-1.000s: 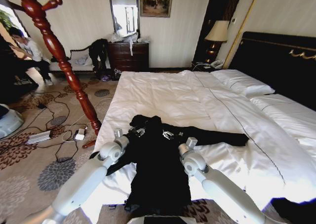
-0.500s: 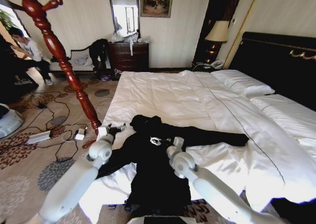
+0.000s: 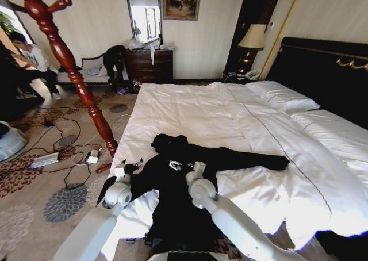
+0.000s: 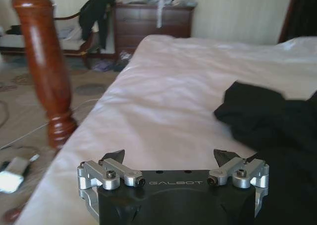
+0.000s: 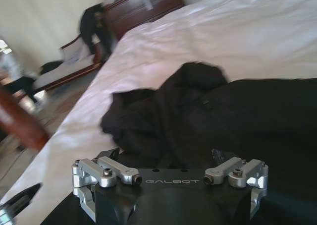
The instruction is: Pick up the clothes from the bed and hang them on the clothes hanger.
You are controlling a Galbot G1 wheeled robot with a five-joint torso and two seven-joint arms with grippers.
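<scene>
Bright window (image 3: pixel 144 14) glare; wrist views blurred, perhaps motion.

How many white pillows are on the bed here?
2: one pillow near the bed's far corner by the headboard, a second pillow nearer the camera. Others may lie out of frame.

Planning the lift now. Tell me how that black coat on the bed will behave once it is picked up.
Probably floppy: the black coat lies flat and rumpled, bunched at its collar, so it should sag from any single hold. Likely to drag: one sleeve stretches far across the bed and its hem hangs over the edge. The left gripper and right gripper are both open near it.
</scene>
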